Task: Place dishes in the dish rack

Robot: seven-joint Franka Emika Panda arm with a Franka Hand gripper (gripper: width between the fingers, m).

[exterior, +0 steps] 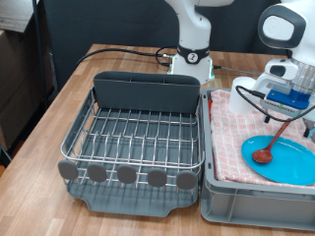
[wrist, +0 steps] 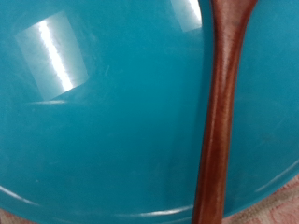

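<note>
The reddish-brown wooden spoon [exterior: 275, 137] leans tilted, its bowl resting on the light-blue plate [exterior: 291, 162] and its handle rising towards my gripper [exterior: 292, 111], which is open. The plate lies flat on the checked cloth in the grey bin at the exterior view's right. The wrist view is filled by the plate [wrist: 103, 121] with the spoon handle [wrist: 222, 112] running across it; my fingers do not show there. The silver wire dish rack [exterior: 138, 133] stands empty at centre. The white cup is in the bin, just left of my gripper in the exterior view.
The rack's dark grey utensil caddy [exterior: 148, 90] spans its far side, and the grey drip tray [exterior: 133, 204] sticks out at the near side. The red-and-white checked cloth [exterior: 236, 128] lines the grey plastic bin [exterior: 251, 204]. The robot base [exterior: 192, 54] stands behind the rack.
</note>
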